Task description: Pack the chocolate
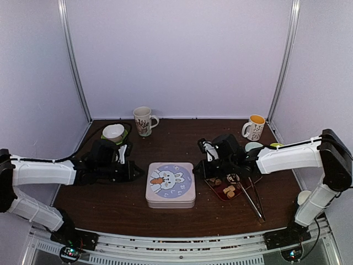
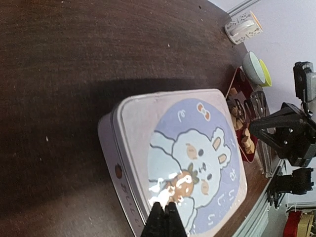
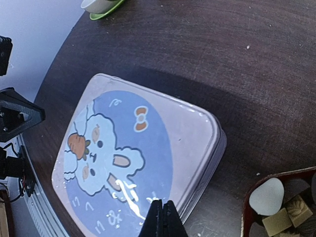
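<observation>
A closed square tin [image 1: 170,184] with a white rabbit on its lid lies at the table's front middle. The chocolate [image 1: 229,190], small tan, brown and white pieces, lies in a dark red tray [image 1: 217,192] right of the tin. My left gripper [image 1: 142,172] is shut and empty just left of the tin. In the left wrist view its tips [image 2: 165,211] hang over the lid [image 2: 197,148]. My right gripper [image 1: 198,171] is shut and empty at the tin's right edge. In the right wrist view its tips [image 3: 162,210] hang over the lid's edge [image 3: 133,158], with the chocolate [image 3: 279,215] at the lower right.
Metal tongs [image 1: 251,200] lie across the tray's right side. A patterned mug [image 1: 143,120] and an orange-lined mug [image 1: 255,127] stand at the back. A white bowl on a green saucer [image 1: 113,132] sits back left. Another bowl [image 1: 253,146] and a white cup [image 1: 303,197] are at the right.
</observation>
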Controlling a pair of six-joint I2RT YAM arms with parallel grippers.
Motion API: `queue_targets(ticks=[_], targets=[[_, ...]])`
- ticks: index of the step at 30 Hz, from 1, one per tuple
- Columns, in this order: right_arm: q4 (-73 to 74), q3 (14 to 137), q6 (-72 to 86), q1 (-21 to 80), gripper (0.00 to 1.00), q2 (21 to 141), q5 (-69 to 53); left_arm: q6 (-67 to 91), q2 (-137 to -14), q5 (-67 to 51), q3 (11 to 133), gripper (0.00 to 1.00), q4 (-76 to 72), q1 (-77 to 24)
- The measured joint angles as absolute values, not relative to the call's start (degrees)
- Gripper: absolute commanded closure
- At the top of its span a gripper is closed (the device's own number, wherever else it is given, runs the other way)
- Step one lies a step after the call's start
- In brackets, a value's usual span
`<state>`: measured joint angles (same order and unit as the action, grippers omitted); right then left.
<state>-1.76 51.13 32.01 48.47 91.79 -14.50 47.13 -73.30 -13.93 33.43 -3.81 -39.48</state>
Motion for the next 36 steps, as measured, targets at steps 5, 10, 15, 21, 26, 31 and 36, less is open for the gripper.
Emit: queue_targets(ticks=[5,10,15,21,26,31,36], targets=[[-1.39,54.00,30.92,45.30,1.00,96.77,-17.12,43.09,-83.90,-17.45,39.33,1.00,-5.80,-35.22],[-1.58,57.43,30.00,43.22,1.00,99.81,-20.10,39.44,-91.88,-20.21,46.70,1.00,-5.87,-34.87],[-2.81,58.92,29.32,42.41,1.00,99.94,-21.26,37.39,-92.82,-21.47,49.60,1.00,-5.50,-34.87],[-7.42,59.22,28.80,41.65,1.00,105.41,-23.38,36.01,-92.31,-21.47,51.24,1.00,-5.04,-34.85],[-9.37,58.06,28.80,41.32,1.00,104.97,-23.64,36.56,-96.29,-21.78,47.59,1.00,-9.76,-34.85],[-11.94,51.53,29.23,41.32,1.00,99.18,-24.86,36.80,-97.21,-21.93,45.87,1.00,-13.34,-34.70],[-18.79,46.59,31.99,41.39,1.00,98.63,-26.11,36.75,-89.95,-20.47,42.83,1.00,-8.67,-34.70]])
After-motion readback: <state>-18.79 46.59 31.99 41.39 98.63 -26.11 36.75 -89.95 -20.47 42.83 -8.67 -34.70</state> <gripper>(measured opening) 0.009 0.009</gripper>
